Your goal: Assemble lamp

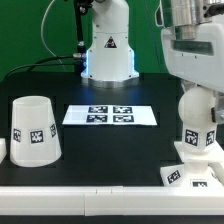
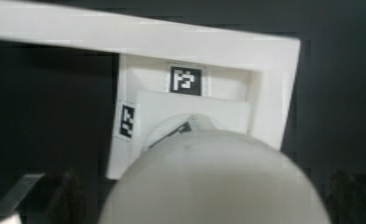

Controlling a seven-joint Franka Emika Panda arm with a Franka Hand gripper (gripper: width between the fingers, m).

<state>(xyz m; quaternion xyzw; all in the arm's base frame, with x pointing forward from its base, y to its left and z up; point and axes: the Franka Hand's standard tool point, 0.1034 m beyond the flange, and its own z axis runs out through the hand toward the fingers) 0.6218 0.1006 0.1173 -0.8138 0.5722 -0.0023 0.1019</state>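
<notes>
A black table seen from the exterior view. At about four o'clock, near the exterior view's right edge, stands the lamp base. It is a white square block with stepped sides and a black-and-white square tag on its near face. Directly above it stands the bulb, white, with a rounded head on a narrower stem that also carries a tag. The stem reaches down to the top of the base. Whether it is seated in the base or just above it cannot be told.

At about eight o'clock, well apart from these, the shade stands upright on its wide end. It is a white truncated cone, larger than the bulb, with a tag on its side. The marker board lies flat at the centre of the table, between the shade and the base.

The white arm comes down from about two o'clock, wrist pointing straight down, with the gripper just over the bulb's head.

In the wrist view the bulb is a blurred pale dome close to the camera, over the base, which shows two tags. Dark fingers show on either side of the dome. Whether they are pressing on the bulb or standing clear of it cannot be told.
</notes>
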